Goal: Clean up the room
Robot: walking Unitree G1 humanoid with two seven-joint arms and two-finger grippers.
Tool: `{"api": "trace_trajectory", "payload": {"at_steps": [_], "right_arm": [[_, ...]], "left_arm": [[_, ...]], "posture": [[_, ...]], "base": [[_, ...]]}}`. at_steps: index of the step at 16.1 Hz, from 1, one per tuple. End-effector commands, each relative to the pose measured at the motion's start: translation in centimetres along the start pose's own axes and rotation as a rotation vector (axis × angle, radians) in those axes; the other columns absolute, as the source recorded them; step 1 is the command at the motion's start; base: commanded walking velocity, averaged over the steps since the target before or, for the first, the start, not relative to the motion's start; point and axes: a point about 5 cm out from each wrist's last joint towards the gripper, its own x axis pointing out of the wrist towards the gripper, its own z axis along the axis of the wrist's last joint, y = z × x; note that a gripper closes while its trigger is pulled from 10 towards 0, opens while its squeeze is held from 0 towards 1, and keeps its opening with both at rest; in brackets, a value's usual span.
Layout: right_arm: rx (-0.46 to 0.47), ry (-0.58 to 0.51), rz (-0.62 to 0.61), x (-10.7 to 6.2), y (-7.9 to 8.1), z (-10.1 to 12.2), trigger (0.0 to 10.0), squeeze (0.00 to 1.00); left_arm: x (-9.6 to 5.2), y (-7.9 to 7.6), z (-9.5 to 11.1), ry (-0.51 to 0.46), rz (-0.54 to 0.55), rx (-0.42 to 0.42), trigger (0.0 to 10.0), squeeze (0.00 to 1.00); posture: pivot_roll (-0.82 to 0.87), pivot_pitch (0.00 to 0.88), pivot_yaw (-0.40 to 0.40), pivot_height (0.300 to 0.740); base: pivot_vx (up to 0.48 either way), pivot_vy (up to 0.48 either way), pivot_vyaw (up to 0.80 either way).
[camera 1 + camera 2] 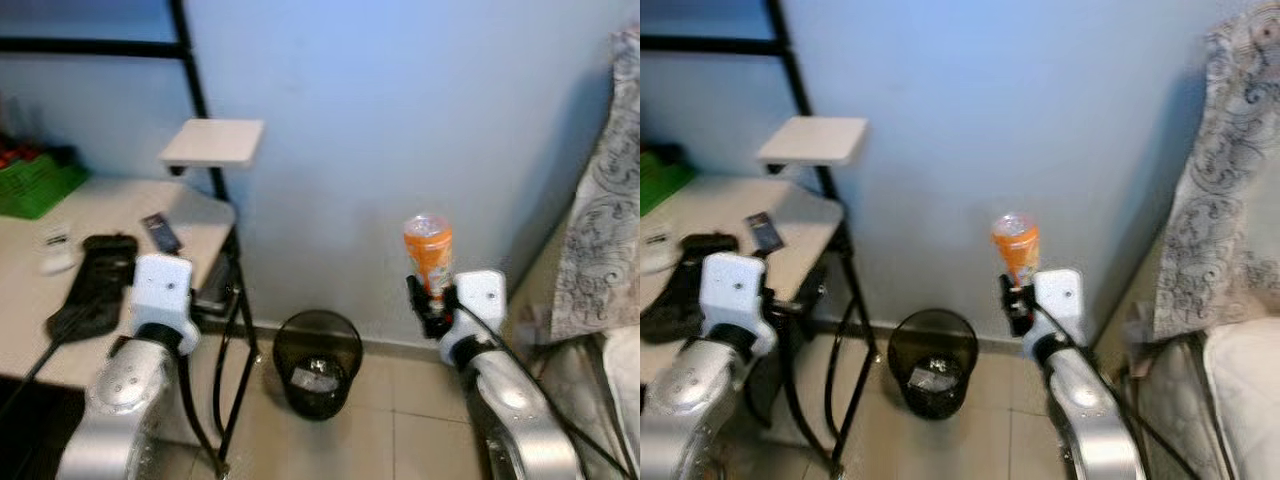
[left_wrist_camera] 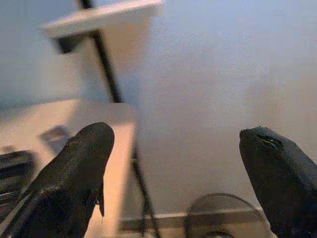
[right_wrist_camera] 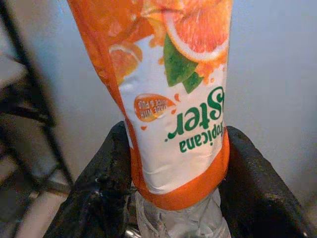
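Right gripper (image 1: 432,300) clenched on orange bottle (image 1: 428,252), held upside down, long axis vertical, before bare blue wall (image 1: 400,120). Black wastebasket (image 1: 317,362) below on tiled floor, between gripper and desk (image 1: 120,215) edge. Left gripper (image 2: 178,148) spread wide, ungrasping.

Your head views are evenly lit, cool bluish cast on the wall (image 1: 400,120), both soft overall. Slight blur, worse at the lower corners where the silver arms smear. Soft shadow darkens the wall at right by the patterned fabric (image 1: 600,230). Bench (image 1: 110,220) at left reads warm and bright. Left wrist view is fairly bright, left tool (image 2: 173,163) fingers underexposed. Right wrist view: bottle (image 3: 173,99) label sharp and bright, background defocused.
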Motion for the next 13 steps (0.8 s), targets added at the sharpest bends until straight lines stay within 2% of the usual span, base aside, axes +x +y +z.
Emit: {"api": "trace_trajectory", "payload": {"at_steps": [1,13], "right_arm": [[0.004,-0.023,0.007,0.15,0.35,0.46,10.0,0.0],[0.005,-0.024,-0.001,0.1,0.35,0.36,10.0,0.0]], "left_arm": [[-0.12,0.52,0.07,0.002,0.017,0.016,10.0,0.0],[0.14,0.35,0.01,-0.002,0.006,0.016,10.0,0.0]], "posture": [[0.0,0.0,0.047,0.74],[-0.01,0.0,0.047,0.74]], "base": [[0.304,0.0,0.0],[0.301,0.0,0.0]]}}
